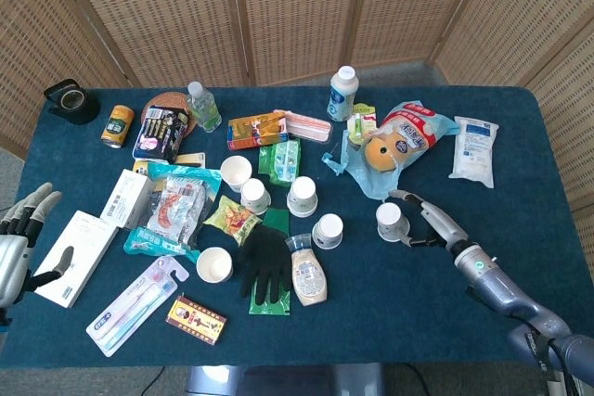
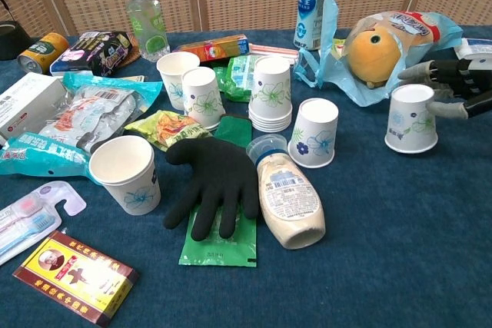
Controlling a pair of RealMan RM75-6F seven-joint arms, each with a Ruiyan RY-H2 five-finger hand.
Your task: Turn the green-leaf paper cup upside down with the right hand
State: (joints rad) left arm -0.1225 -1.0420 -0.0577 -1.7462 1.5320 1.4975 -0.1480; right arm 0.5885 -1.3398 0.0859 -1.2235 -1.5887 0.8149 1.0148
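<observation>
The green-leaf paper cup (image 2: 411, 118) stands upside down on the blue table cloth (image 2: 400, 251), rim down, right of the middle; the head view shows the cup (image 1: 389, 222) too. My right hand (image 2: 460, 90) reaches in from the right and brackets it. Its thumb touches the cup's right side and the other fingers lie just behind its top. The head view shows this right hand (image 1: 429, 222) curved around the cup. My left hand (image 1: 20, 234) hovers at the table's left edge, fingers apart and holding nothing.
A bagged orange toy (image 2: 377, 40) lies right behind the cup. To its left stand a blue-flower cup (image 2: 315, 132), a stack of leaf-print cups (image 2: 270, 94), a sauce bottle (image 2: 288, 193) and a black glove (image 2: 215, 178). Snack packs and boxes crowd the left half.
</observation>
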